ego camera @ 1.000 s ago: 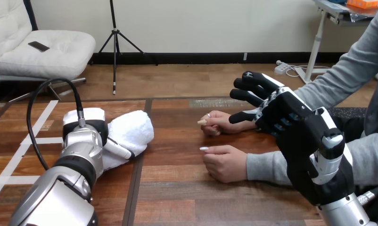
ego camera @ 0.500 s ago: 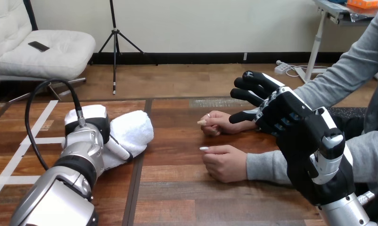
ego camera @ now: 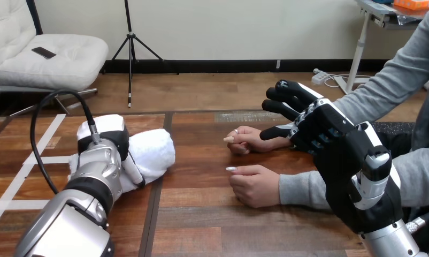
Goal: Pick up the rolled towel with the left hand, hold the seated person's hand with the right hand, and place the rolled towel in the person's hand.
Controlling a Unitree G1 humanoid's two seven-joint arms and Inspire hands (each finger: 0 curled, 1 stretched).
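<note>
Fingers of the robot's left hand (ego camera: 106,143) are mostly hidden behind its white-shelled back, but one black-and-white digit (ego camera: 132,169) curls round the near flank of the rolled towel (ego camera: 153,150), so the hand appears to be closing on it from above. The white towel lies on the wooden table (ego camera: 201,219) at the left, its long axis running roughly from 8 o'clock to 2 o'clock, with the free end poking out of the hand towards 2 o'clock. It looks to be resting on the table, not lifted.

The robot's right hand (ego camera: 308,126) hovers at the right with its fingers apart and loosely bent, holding nothing. Its thumb points towards 9 o'clock at the wrist of the person's far hand (ego camera: 249,140); whether they touch cannot be told.

The person's far hand rests on the table, lightly closed. The person's near hand (ego camera: 257,185) lies at 6 o'clock from it, also closed, palm down.

From the towel, both of the person's hands lie at about 3 o'clock, well apart. The right hand is much the nearer to them. The towel would probably have to be carried towards 3 o'clock once the left hand has closed on it.
</note>
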